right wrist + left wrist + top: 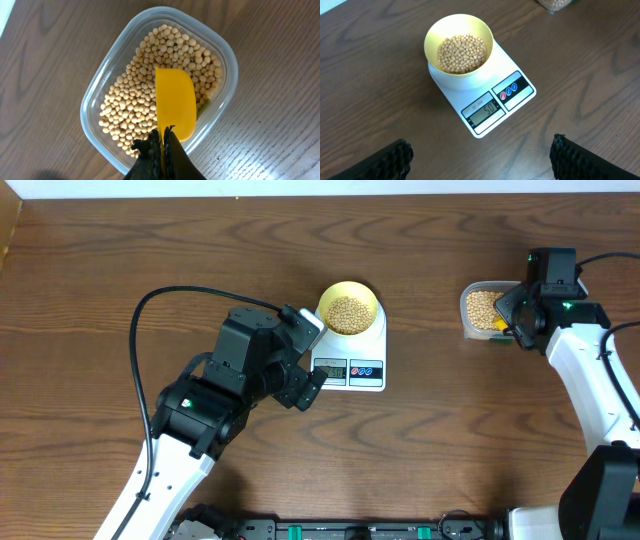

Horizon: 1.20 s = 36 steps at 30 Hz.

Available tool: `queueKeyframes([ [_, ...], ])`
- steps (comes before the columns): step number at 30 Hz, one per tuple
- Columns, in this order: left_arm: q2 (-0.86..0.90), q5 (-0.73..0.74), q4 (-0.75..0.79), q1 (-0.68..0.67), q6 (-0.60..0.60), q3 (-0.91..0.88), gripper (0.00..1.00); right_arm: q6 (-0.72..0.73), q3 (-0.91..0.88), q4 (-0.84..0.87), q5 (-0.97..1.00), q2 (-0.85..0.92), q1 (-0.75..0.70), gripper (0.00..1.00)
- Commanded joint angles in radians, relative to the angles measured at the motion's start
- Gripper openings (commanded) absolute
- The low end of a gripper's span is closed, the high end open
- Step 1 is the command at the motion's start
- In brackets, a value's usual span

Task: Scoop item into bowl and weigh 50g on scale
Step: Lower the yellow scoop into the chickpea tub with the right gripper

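The pale-yellow bowl (433,36) stands on the white scale (515,90), also seen from overhead (367,372), and holds a heap of tan beans (461,52). The display reads 50. My left gripper (481,150) hangs open over bare table just in front of the scale, holding nothing; overhead it (312,358) is at the scale's left front. My right gripper (164,137) is shut on the handle of a yellow scoop (175,100). The scoop's head lies over the beans (130,100) in a clear tub (95,95).
The clear tub (468,320) sits at the right of the brown wooden table, well apart from the scale. The left arm's black cable (140,350) loops over the table on the left. The table's far edge runs along the top.
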Motion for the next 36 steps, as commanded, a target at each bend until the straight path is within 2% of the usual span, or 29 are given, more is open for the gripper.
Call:
queueKeyframes([
  [1, -0.011, -0.003, 0.0, 0.005, 0.002, 0.004, 0.9, 0.013, -0.001, -0.014, 0.006, 0.003, 0.006, 0.01],
  [7, -0.011, -0.003, 0.0, 0.005, 0.002, 0.004, 0.9, 0.013, -0.001, -0.015, 0.005, 0.003, 0.006, 0.01],
  [13, -0.011, -0.003, 0.0, 0.005, 0.002, 0.004, 0.9, 0.013, -0.001, -0.015, 0.005, 0.003, 0.006, 0.11],
  [26, -0.011, -0.003, 0.0, 0.005, 0.002, 0.004, 0.9, 0.013, -0.001, -0.026, 0.001, 0.003, 0.006, 0.18],
  [27, -0.011, -0.003, 0.0, 0.005, 0.002, 0.004, 0.9, 0.013, -0.001, -0.028, -0.001, 0.003, 0.006, 0.2],
  [32, -0.011, -0.003, 0.0, 0.005, 0.002, 0.004, 0.9, 0.013, -0.001, -0.046, -0.026, 0.003, 0.006, 0.44],
  [36, -0.011, -0.003, 0.0, 0.005, 0.002, 0.004, 0.9, 0.013, -0.001, -0.053, -0.043, 0.003, 0.006, 0.58],
])
